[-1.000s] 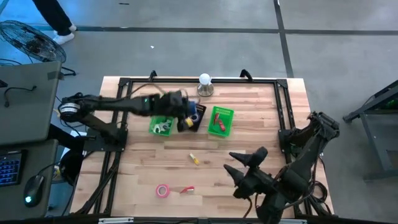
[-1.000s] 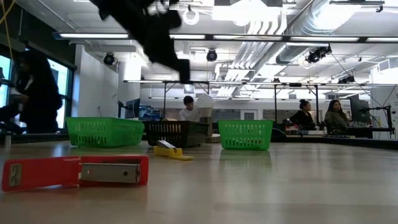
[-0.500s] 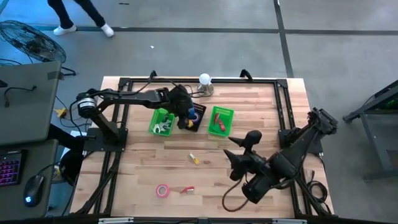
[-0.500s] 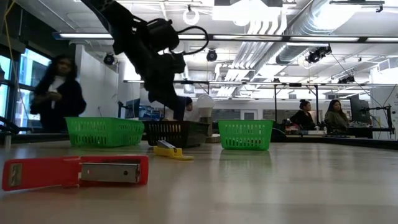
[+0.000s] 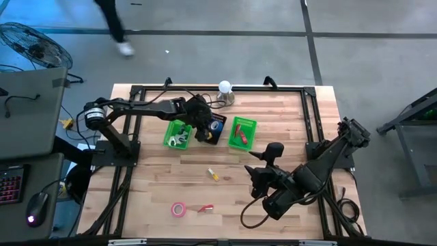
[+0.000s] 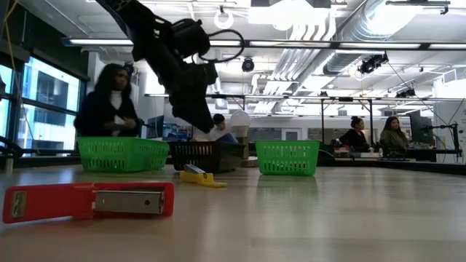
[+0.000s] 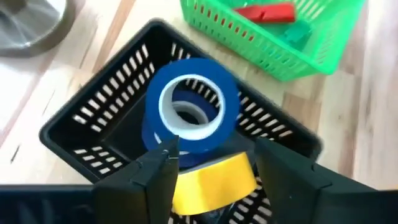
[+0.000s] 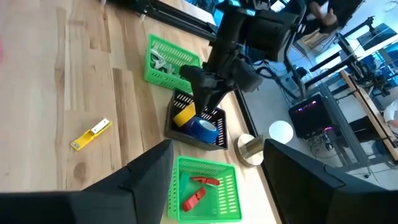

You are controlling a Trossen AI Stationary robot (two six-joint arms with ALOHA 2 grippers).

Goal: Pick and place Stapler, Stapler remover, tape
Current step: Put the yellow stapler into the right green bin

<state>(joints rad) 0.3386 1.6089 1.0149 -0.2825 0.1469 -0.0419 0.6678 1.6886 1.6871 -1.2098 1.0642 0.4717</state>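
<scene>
1. Tape first: the blue tape (image 7: 189, 115) and the yellow tape (image 7: 211, 183) both sit inside the black basket (image 7: 93, 130) at the back of the worktop (image 5: 150, 188), with the yellow roll right up against the blue one. The pink tape (image 5: 178, 209) lies flat out on the bare wood near the front edge.
2. The left gripper (image 5: 203, 130) hangs just over that black basket. Its fingers (image 7: 158, 174) are spread apart either side of the yellow roll, not pinching it as far as I can see.
3. The right gripper (image 5: 254, 179) is well apart from the baskets, over open wood on the right side, fingers wide and holding nothing.
4. Red stapler (image 5: 238, 139) is in the green basket on the right (image 5: 250, 124). The green basket on the left (image 5: 169, 133) has some pale metal bits in it, too small to make out.
5. Loose stuff: a small yellow stapler (image 5: 214, 175) mid-worktop, and a red stapler just beside the pink roll.
6. A person (image 6: 109, 102) stands in the room behind the baskets.
</scene>
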